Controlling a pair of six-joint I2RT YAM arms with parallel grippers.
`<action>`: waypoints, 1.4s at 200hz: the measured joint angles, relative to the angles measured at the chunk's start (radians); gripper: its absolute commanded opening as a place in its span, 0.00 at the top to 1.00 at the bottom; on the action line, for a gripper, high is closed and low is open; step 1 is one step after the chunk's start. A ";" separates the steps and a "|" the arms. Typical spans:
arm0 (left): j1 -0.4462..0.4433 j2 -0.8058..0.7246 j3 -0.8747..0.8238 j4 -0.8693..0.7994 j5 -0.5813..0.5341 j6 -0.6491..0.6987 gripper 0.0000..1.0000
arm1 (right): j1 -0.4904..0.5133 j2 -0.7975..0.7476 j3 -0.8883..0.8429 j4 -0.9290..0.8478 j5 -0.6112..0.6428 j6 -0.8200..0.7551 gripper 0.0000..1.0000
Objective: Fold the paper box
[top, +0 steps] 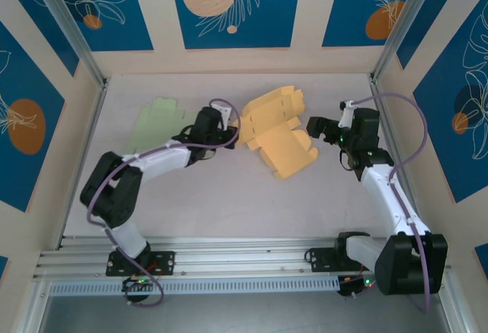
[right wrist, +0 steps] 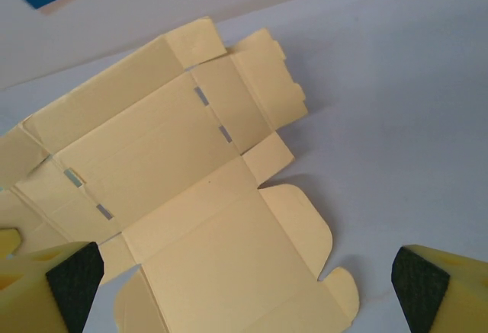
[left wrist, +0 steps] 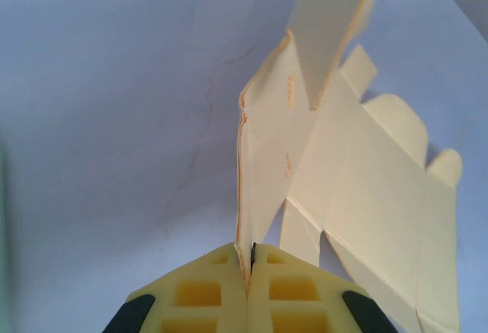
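Observation:
The paper box (top: pixel 276 133) is a flat yellow cardboard blank with several flaps, lying unfolded on the pale table in the middle of the top view. My left gripper (top: pixel 237 132) sits at its left edge. In the left wrist view that gripper (left wrist: pixel 250 263) is shut on a raised side flap of the box (left wrist: pixel 358 180), pinched edge-on between the yellow pads. My right gripper (top: pixel 329 121) hovers just right of the blank. Its jaws (right wrist: pixel 248 291) stand wide open over bare table beside the box, holding nothing.
A pale green paper blank (top: pixel 156 123) lies flat to the left, behind my left arm. Patterned blue walls close in the table (top: pixel 229 203) at the back and both sides. An aluminium rail (top: pixel 229 260) runs along the near edge.

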 measured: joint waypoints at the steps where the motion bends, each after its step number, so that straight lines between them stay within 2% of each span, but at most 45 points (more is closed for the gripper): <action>1: 0.002 -0.003 -0.001 0.000 0.004 0.008 1.00 | 0.000 0.003 0.004 0.000 -0.007 -0.003 0.01; 17: 0.053 -0.062 -0.025 -0.010 0.090 0.141 1.00 | 0.000 0.039 0.045 0.000 -0.065 -0.032 0.01; 37: 0.121 -0.082 -0.032 -0.017 0.222 0.245 1.00 | -0.001 0.105 0.086 0.004 -0.127 -0.075 0.01; 77: 0.245 -0.072 -0.024 -0.110 0.452 0.377 1.00 | -0.010 0.306 0.185 0.021 -0.224 -0.159 0.01; 122: 0.313 -0.022 0.042 -0.232 0.666 0.472 1.00 | -0.033 0.512 0.269 0.061 -0.383 -0.241 0.01; 161: 0.328 0.018 0.112 -0.316 0.752 0.538 1.00 | -0.044 0.656 0.311 0.083 -0.489 -0.285 0.00; 193: 0.328 0.027 0.143 -0.351 0.780 0.562 1.00 | -0.079 0.743 0.361 0.093 -0.586 -0.289 0.06; 220: 0.328 0.056 0.168 -0.351 0.789 0.557 1.00 | -0.094 0.798 0.435 0.087 -0.660 -0.304 0.17; 243: 0.328 0.088 0.183 -0.344 0.792 0.545 1.00 | -0.093 0.816 0.461 0.087 -0.719 -0.322 0.32; 269: 0.328 0.099 0.184 -0.327 0.787 0.519 1.00 | -0.092 0.816 0.461 0.080 -0.764 -0.323 0.67; 280: 0.328 0.099 0.186 -0.315 0.783 0.509 1.00 | -0.092 0.816 0.460 0.083 -0.774 -0.320 0.73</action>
